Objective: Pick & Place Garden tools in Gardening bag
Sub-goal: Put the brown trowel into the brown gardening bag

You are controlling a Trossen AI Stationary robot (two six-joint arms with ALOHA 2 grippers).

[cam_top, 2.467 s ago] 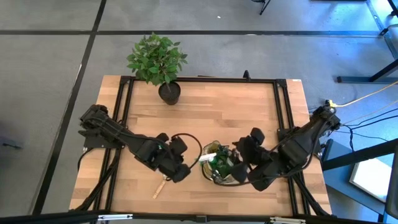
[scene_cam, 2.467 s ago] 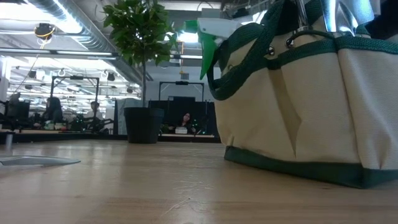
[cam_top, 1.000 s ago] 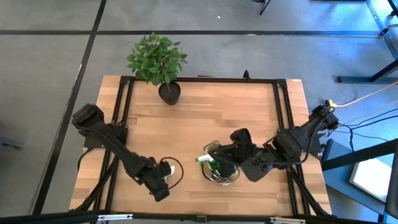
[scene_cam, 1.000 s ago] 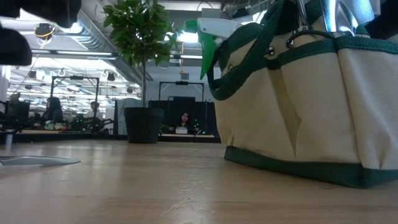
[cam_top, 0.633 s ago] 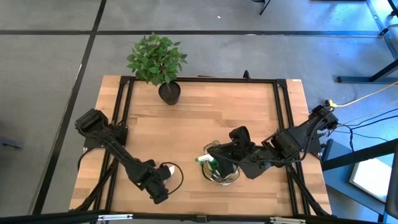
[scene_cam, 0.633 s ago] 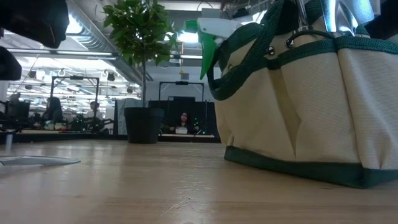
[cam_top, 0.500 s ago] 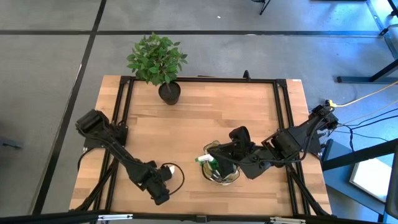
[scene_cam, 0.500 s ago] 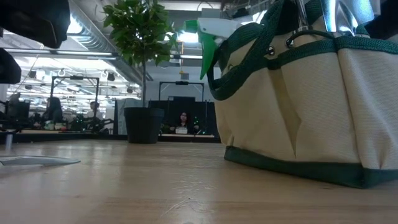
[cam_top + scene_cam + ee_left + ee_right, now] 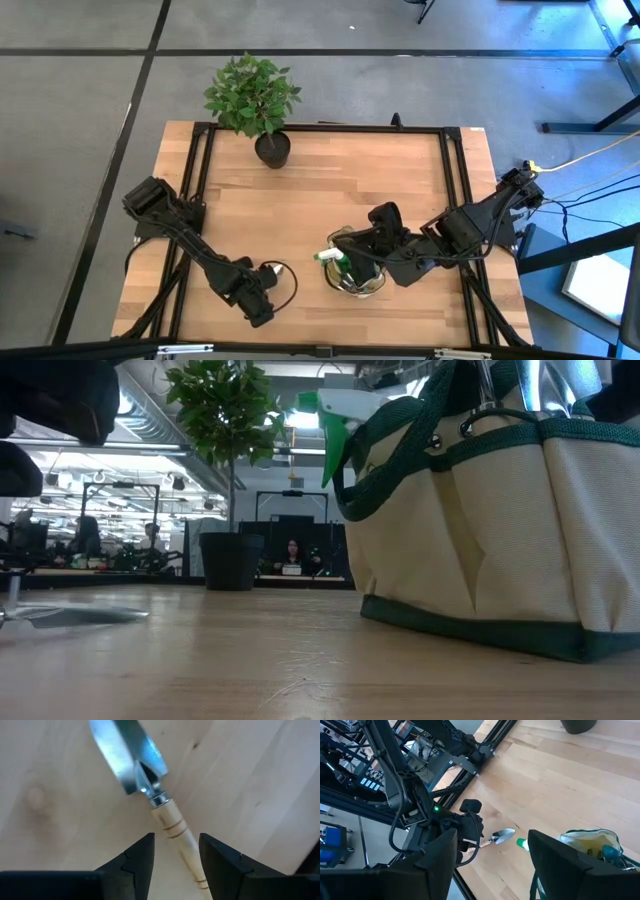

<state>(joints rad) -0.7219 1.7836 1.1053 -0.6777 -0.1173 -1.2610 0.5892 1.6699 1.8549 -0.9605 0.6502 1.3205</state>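
A trowel with a metal blade [image 9: 135,765] and a wooden handle [image 9: 172,827] lies flat on the table near its front left. My left gripper [image 9: 176,838] is open over it, pointing down, one finger on each side of the handle; it also shows in the high view [image 9: 262,306]. The gardening bag [image 9: 358,276], tan with green trim, stands at the front centre, with the green spray bottle [image 9: 335,258] and other tools inside. My right gripper [image 9: 346,243] is open and empty above the bag's far rim. My left gripper's fingers come from above and stand across the trowel's handle, just behind the metal collar. The handle's lower stretch [image 9: 196,876] runs close to the inner side of one finger [image 9: 220,865]. I cannot tell whether it touches.
A leafy plant in a black pot [image 9: 272,148] stands at the table's far left. The bag [image 9: 500,530] fills the right of the low view, and the spray bottle's trigger [image 9: 330,420] sticks out of it. Bare wood lies between bag and plant.
My left gripper has gone down over the trowel near the front edge. In the low view the trowel's blade has shifted a little on the table. My right gripper has edged toward the bag's far rim and stays open.
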